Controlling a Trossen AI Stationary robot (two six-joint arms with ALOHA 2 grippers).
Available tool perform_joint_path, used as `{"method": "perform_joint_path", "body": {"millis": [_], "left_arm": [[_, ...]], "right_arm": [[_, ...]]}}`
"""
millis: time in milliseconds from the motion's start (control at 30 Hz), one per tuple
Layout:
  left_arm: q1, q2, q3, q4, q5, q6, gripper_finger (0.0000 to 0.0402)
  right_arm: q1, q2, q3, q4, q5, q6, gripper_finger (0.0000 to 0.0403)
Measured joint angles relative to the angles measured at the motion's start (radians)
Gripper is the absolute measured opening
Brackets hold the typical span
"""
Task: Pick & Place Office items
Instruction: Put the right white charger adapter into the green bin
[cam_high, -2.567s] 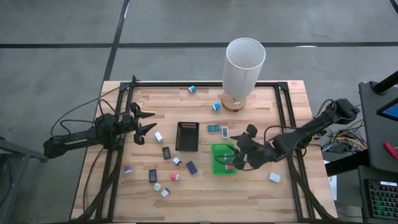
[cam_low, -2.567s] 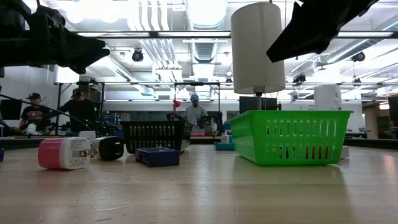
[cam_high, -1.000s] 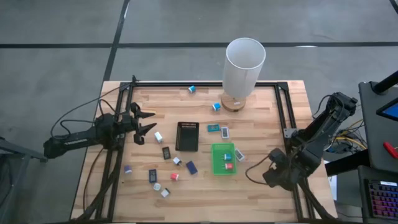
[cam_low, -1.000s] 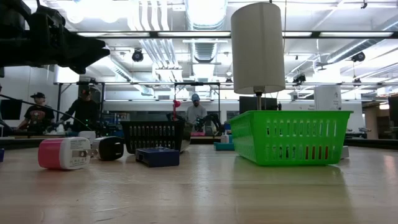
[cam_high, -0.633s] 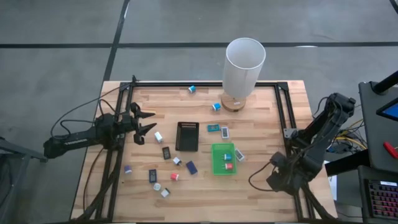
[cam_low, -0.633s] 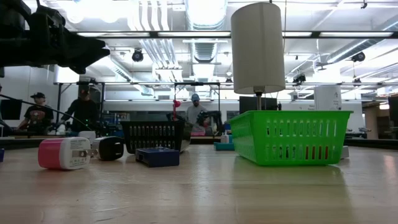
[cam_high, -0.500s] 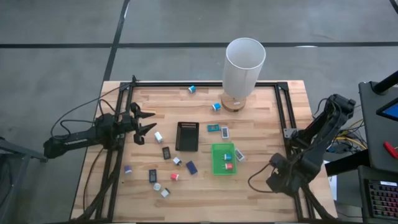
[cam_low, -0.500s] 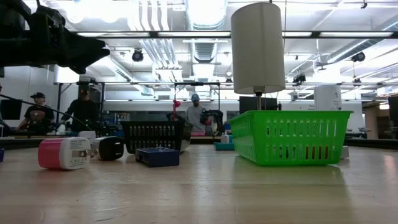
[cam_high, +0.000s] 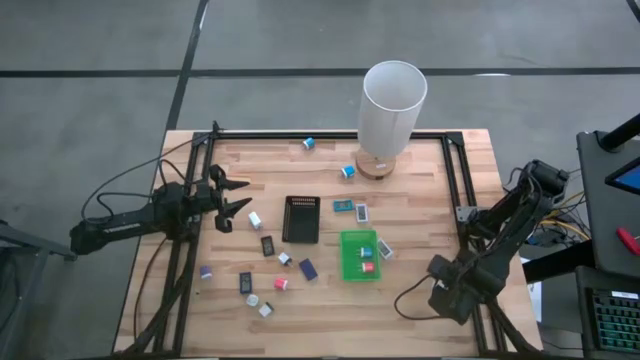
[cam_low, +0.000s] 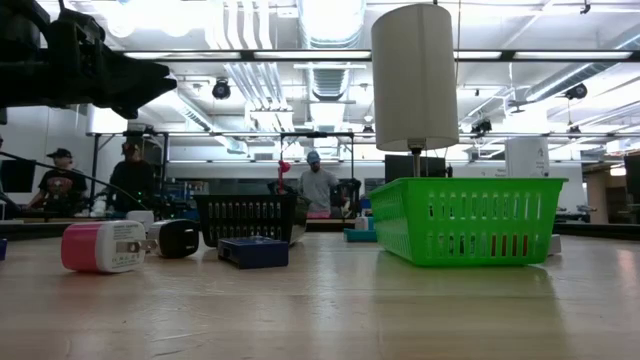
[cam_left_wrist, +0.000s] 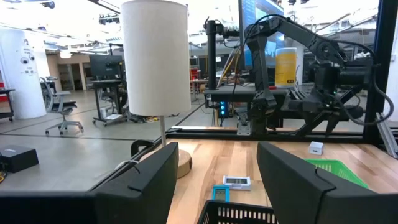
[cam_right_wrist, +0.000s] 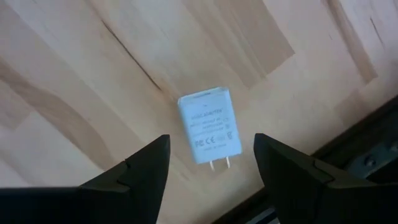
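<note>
The white charger (cam_right_wrist: 209, 126) lies flat on the table (cam_high: 330, 300) near its right front corner, prongs pointing toward the black frame rail (cam_right_wrist: 367, 143) that runs just beside it. The right gripper (cam_right_wrist: 210, 163) hangs directly over the charger with its fingers spread and nothing between them; the charger shows in the gap, apart from both fingers. In the high view the right gripper (cam_high: 447, 288) hides the charger. For a clean pick, lower straight down with the fingers straddling the body, not the prongs, and close only once both pads sit level with the flat sides; judged from the angle, the charger lies slightly skewed to the fingers, so a small wrist turn first should prevent it pivoting out. Keep clear of the rail during descent. The green tray (cam_high: 360, 257), already holding a few items, stands well apart toward the table centre and looks the likely drop point. The black tray (cam_high: 301, 219) sits beyond it, with other items (cam_high: 281, 284) scattered to its left. The left gripper (cam_high: 232, 198) waits over the table's left side, fingers spread and empty.
</note>
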Motion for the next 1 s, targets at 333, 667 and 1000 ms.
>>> {"method": "perform_joint_path", "body": {"millis": [333,667,1000], "left_arm": [[0.000,0.000,0.000,0.000,0.000,0.000,0.0225],[0.000,0.000,0.000,0.000,0.000,0.000,0.0225],[0.000,0.000,0.000,0.000,0.000,0.000,0.0225]], "right_arm": [[-0.001,0.077,0.000,0.017,-0.014,-0.061,0.0256],[-0.001,0.143,-0.001,0.036,-0.012,-0.065,0.0256],[-0.001,0.205,-0.014,0.128,-0.010,-0.104,0.0237]]}}
